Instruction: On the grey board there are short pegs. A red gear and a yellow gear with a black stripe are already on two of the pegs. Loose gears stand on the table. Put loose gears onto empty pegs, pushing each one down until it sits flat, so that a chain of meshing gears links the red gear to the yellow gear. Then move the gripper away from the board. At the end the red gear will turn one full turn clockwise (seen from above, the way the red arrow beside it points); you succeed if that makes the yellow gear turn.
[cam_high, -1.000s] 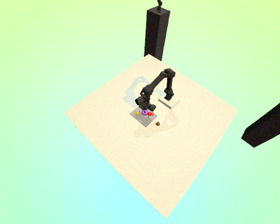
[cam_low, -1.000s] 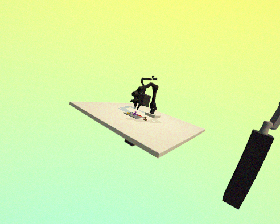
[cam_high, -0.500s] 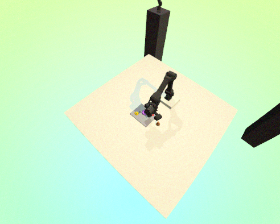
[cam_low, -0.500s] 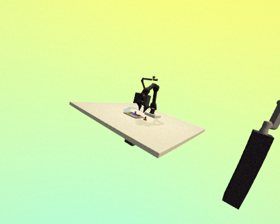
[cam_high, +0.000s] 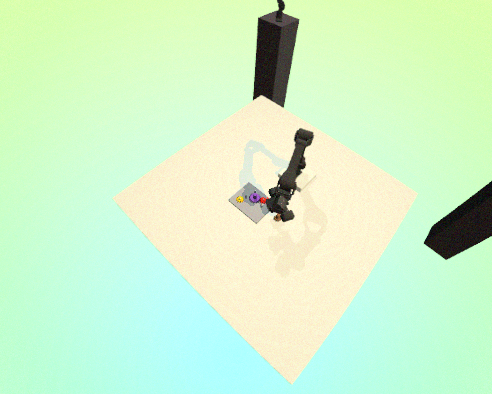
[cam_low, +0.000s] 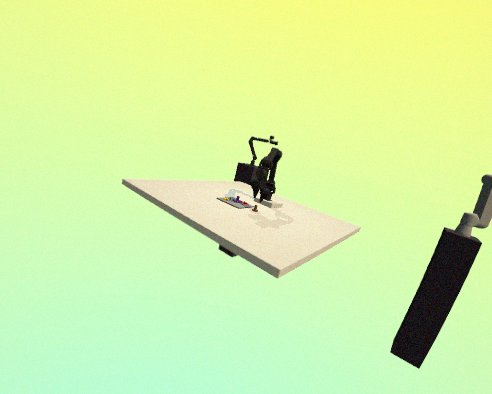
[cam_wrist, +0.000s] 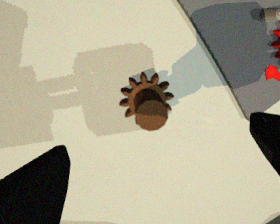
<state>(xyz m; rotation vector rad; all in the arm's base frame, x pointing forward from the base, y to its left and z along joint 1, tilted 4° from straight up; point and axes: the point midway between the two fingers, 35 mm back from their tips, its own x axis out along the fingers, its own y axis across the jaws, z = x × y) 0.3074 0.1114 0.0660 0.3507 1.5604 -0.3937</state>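
Robot test bench: tabletop (cam_high: 210, 260) (cam_low: 300, 245), mounted arm (cam_high: 296, 160) (cam_low: 273, 159).

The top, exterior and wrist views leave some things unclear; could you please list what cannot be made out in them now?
- Teeth of the purple gear: too small in top and exterior; outside the wrist view.
- Black stripe on the yellow gear: too small in both.
- Most of the red gear: cut off by the wrist view's right edge.
- Underside of the brown gear: faces the table.

The open hand (cam_wrist: 160, 138) points down, its fingers spread wide.
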